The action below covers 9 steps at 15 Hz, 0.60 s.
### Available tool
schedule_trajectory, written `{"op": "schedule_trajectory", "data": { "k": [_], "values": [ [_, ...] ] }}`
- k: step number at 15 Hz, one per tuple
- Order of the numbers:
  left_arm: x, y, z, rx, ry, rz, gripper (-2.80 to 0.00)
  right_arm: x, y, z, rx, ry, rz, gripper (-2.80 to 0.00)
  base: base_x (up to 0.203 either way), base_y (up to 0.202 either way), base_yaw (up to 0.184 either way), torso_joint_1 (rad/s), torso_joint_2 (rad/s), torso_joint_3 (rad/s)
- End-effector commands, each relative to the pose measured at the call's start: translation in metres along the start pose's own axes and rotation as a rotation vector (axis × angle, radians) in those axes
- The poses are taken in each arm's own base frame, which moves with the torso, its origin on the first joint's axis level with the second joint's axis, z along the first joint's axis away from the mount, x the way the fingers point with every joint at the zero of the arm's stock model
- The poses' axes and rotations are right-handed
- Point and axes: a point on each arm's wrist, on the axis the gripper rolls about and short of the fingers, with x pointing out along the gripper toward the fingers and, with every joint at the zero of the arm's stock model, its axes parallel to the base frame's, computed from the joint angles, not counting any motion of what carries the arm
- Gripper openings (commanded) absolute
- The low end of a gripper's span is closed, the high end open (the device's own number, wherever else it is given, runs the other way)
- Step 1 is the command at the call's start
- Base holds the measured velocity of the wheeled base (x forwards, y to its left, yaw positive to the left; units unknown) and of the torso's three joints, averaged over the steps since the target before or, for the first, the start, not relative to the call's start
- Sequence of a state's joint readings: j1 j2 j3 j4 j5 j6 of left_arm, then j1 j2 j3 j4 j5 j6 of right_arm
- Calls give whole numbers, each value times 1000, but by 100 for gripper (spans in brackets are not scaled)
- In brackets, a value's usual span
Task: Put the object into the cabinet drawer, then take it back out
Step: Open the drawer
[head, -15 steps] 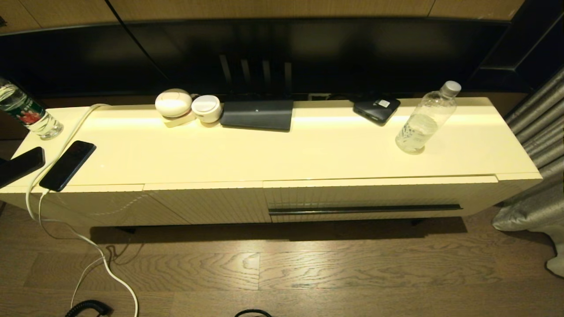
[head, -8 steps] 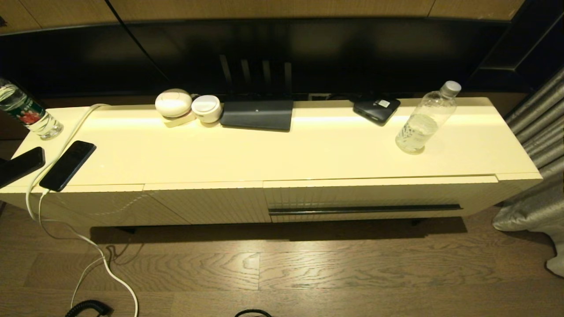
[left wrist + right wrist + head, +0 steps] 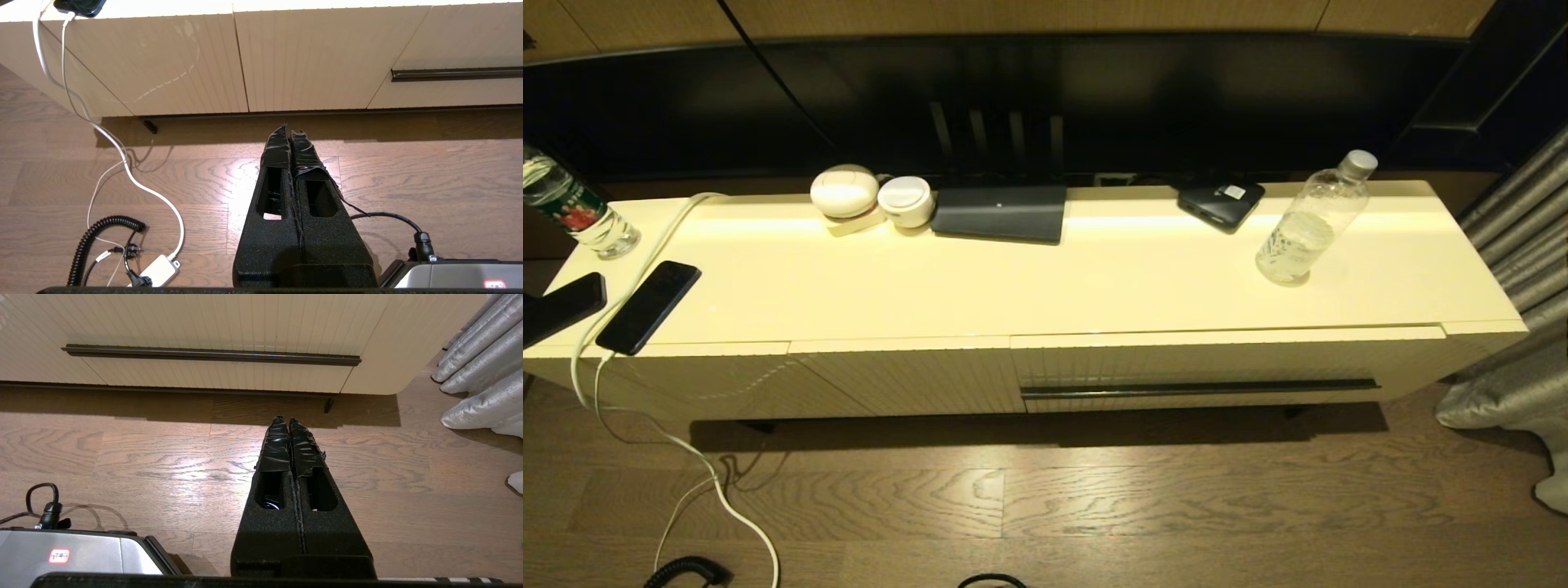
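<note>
Right gripper [image 3: 284, 419], fingers pressed together and empty, hangs low over the wood floor [image 3: 163, 457]. Ahead of it is the closed cabinet drawer [image 3: 229, 330]. Left gripper [image 3: 291, 132], also closed, is parked likewise. The clear bottle [image 3: 1313, 220] stands upright on the cabinet top [image 3: 1045, 278], above the drawer.

No readable text anywhere. Bottle with green-red label [image 3: 574, 208]: print too small to make out. Black device [image 3: 1221, 202] carries a white sticker, illegible. Grey robot base [image 3: 77, 555], beside the right gripper's fingers [image 3: 286, 437], has a small red-bordered sticker with unreadable marks.
</note>
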<state>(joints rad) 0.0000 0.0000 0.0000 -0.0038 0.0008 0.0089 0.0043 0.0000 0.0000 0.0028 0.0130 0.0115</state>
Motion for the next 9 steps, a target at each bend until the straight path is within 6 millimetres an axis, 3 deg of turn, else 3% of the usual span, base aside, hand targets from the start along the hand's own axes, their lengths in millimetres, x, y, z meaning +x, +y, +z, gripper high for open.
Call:
{"op": "schedule_trajectory", "data": {
  "k": [1,6,9],
  "values": [
    [0,0,0,0,1,1,-280,0,0,0,-1,3,1,-280,0,0,0,0,0,0],
    [0,0,0,0,1,1,-280,-2,0,7,-18,-27,-26,-280,0,0,0,0,0,0],
    [0,0,0,0,1,0,-280,-19,0,51,-48,-109,-30,-280,0,0,0,0,0,0]
  ]
}}
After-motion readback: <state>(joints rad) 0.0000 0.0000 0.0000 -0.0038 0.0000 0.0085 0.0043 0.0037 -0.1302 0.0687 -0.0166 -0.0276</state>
